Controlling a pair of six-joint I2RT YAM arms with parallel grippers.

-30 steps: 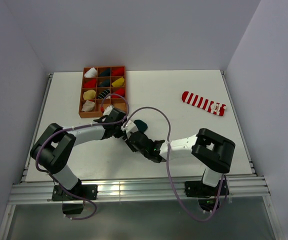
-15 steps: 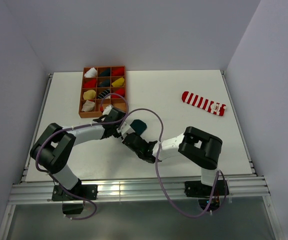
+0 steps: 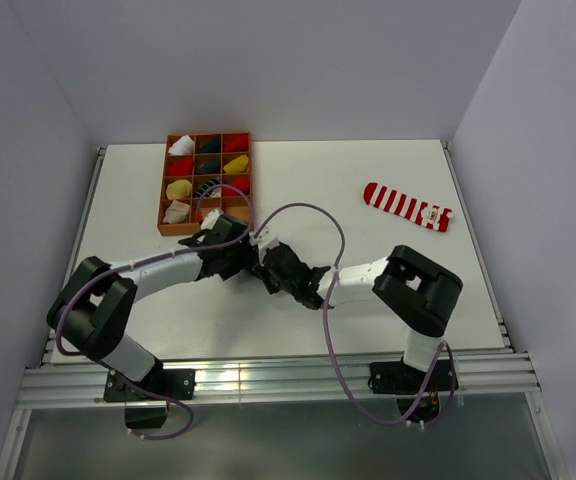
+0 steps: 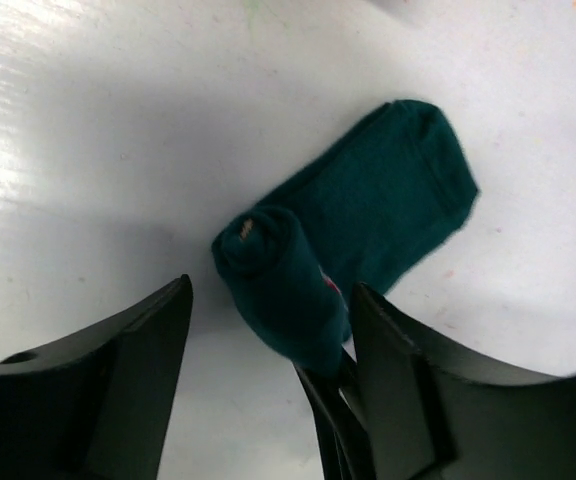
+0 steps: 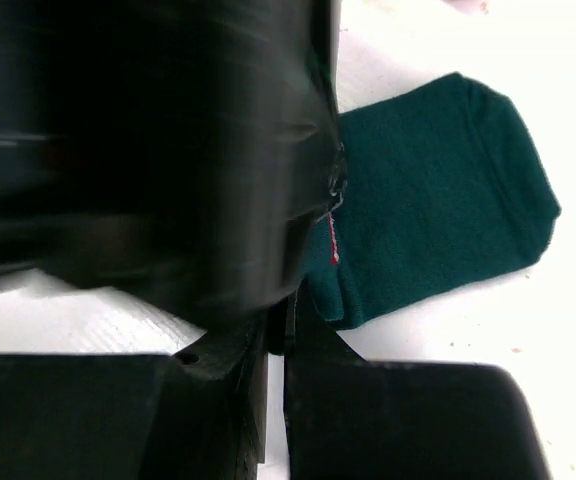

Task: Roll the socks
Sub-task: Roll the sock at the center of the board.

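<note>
The dark green sock (image 4: 388, 200) lies on the white table, half rolled, with the roll (image 4: 278, 290) at its near end. My left gripper (image 4: 271, 290) is open and straddles the roll, one finger on each side. My right gripper (image 5: 278, 335) is shut on the roll's near end, and its thin fingers (image 4: 330, 400) show beside my left gripper's right finger. In the top view the two grippers (image 3: 240, 260) (image 3: 276, 268) meet mid-table and hide the green sock. The red-and-white striped sock (image 3: 408, 205) lies flat at the far right. The beige sock is in the box's front left compartment.
A brown divided box (image 3: 163, 200) with rolled bundles in red, yellow, white and dark stands at the back left, close behind my left arm. Purple cables loop over both arms. Grey walls close in the table on three sides.
Both grippers have stayed in about the same place. The right arm's elbow swung out to the right. The green sock, visible beside the grippers a second ago, is now covered by them.
</note>
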